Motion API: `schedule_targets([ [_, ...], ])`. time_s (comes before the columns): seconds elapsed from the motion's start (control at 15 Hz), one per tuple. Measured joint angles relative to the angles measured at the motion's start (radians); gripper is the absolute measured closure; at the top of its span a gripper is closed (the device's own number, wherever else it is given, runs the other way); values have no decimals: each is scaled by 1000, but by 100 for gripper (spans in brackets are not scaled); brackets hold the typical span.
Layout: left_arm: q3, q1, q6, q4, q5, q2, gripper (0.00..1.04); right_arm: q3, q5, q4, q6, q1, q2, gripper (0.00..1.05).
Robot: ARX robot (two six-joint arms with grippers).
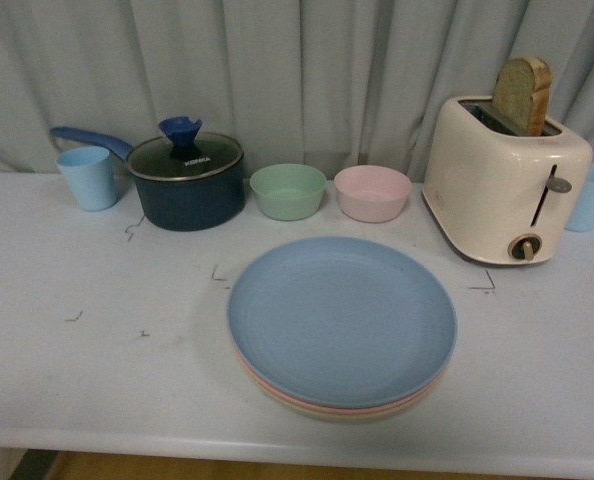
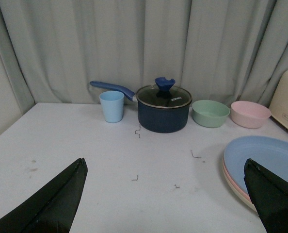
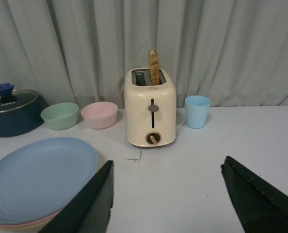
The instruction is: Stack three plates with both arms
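Both grippers hang open above the table, holding nothing, and the three plates sit in one stack.

The left gripper [image 2: 166,204] has its two dark fingers spread wide, up off the white table [image 1: 97,360], with the stack just beside one finger. The right gripper [image 3: 166,204] is spread wide too, with nothing between its fingers. No arm shows in the front view. The blue plate [image 1: 342,320] lies on top, the pink plate [image 1: 277,392] under it, and the beige plate [image 1: 327,413] at the bottom. Behind the stack stand a green bowl [image 1: 288,190], a pink bowl [image 1: 372,192], a dark pot [image 1: 186,185] with a glass lid, and a blue cup [image 1: 88,177]. A cream toaster [image 1: 502,180] holds a slice of bread [image 1: 523,95], with another blue cup [image 3: 197,111] near it. A grey curtain [image 1: 307,70] hangs behind the table.
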Motion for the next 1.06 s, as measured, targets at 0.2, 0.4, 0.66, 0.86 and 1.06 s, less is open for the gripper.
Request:
schedule_targets([
  [0.2,0,0,0,0,0,0,7,0,0,0,0,0,0,5],
  [0.4,0,0,0,0,0,0,7,0,0,0,0,0,0,6],
  [0.66,0,0,0,0,0,0,7,0,0,0,0,0,0,6],
  [0.86,0,0,0,0,0,0,7,0,0,0,0,0,0,6],
  [1.06,0,0,0,0,0,0,7,0,0,0,0,0,0,6],
])
